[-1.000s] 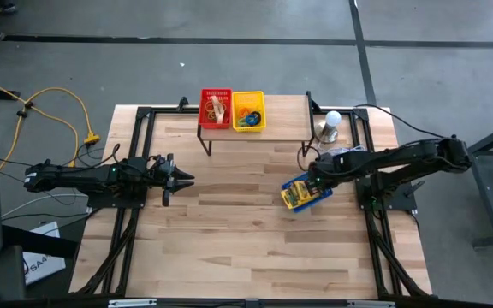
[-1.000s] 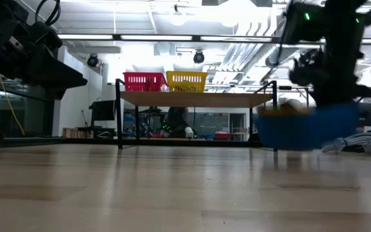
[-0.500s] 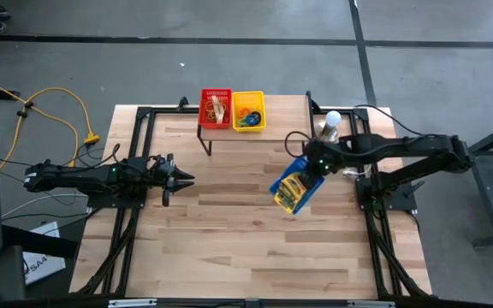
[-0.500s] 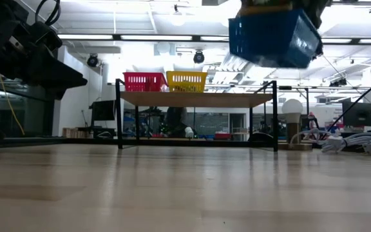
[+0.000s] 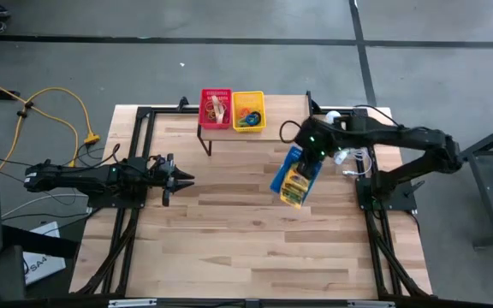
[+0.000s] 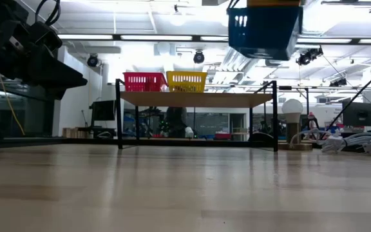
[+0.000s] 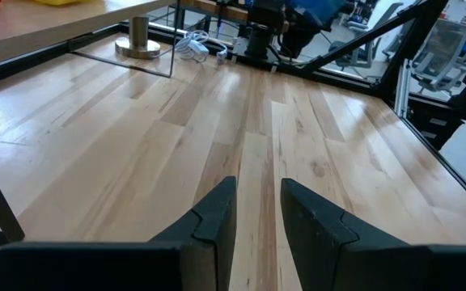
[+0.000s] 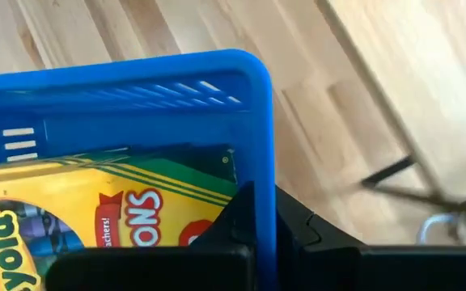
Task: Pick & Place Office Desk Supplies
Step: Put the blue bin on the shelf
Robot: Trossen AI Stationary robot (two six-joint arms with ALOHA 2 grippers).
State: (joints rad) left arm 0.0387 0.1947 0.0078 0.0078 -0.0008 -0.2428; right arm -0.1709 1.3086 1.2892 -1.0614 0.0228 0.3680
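Clearly my right gripper (image 8: 253,234) pinches the blue basket (image 5: 296,174) rim, crayon boxes (image 8: 95,214) inside look light but free to slide.

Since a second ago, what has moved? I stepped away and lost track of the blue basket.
The right gripper, jaws shut on the rim of the blue basket with the crayon boxes inside, has lifted it off the table and carried it up toward the raised shelf. The left gripper stayed put, as did the red basket and yellow basket.
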